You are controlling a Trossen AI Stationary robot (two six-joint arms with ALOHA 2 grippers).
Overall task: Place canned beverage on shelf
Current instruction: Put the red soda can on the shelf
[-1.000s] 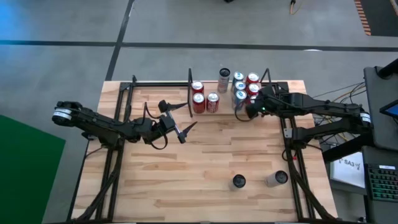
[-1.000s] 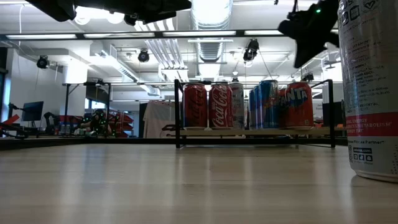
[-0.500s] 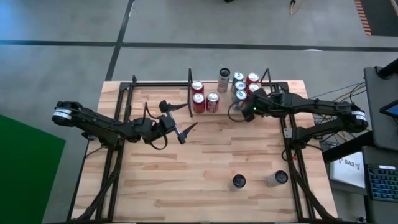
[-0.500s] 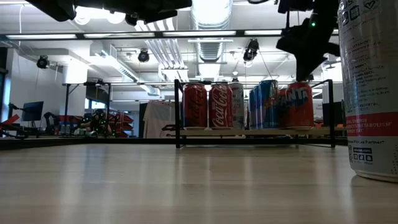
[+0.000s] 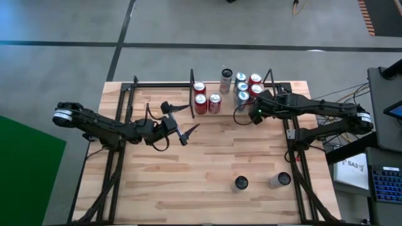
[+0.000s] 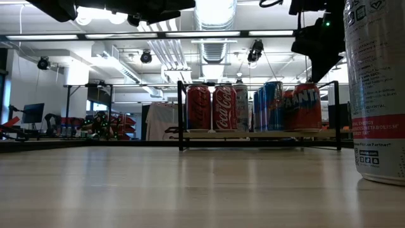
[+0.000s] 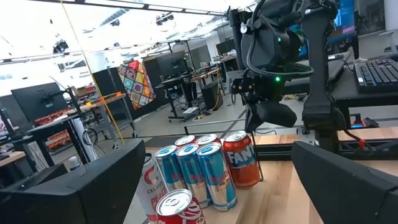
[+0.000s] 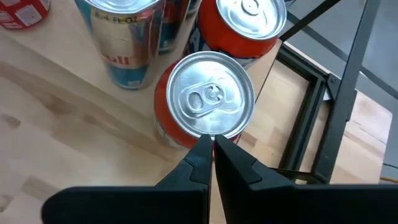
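The shelf (image 5: 230,110) stands at the table's far edge and holds several upright cans: red ones (image 5: 200,100) on its left, blue and orange ones (image 5: 243,88) on its right. My right gripper (image 5: 250,112) is shut and slants down over the shelf's right end. Its tips sit right at the top of an orange can (image 8: 210,99), also seen in the low view (image 6: 306,106). My left gripper (image 5: 186,120) hangs open over the table's left middle, holding nothing. Two more cans (image 5: 241,182) (image 5: 279,181) stand on the table near the front right. My right gripper's shut fingertips (image 8: 202,152) stand at the rim of the orange can's top (image 8: 211,132), coming from above at a slant. I cannot tell whether they touch it. The can stands upright on the shelf board.
The shelf's black posts and rails (image 8: 348,93) run close beside the orange can. A tall silver can (image 5: 227,80) stands at the shelf's back. Bare plank tabletop (image 5: 207,163) lies between the shelf and the two front cans. One front can fills the low view's right edge (image 6: 376,88).
My right gripper has tipped more steeply downward and rolled a little over the shelf's right end, staying shut. The front orange can has shifted slightly to the right; the other cans on the shelf have kept their places.
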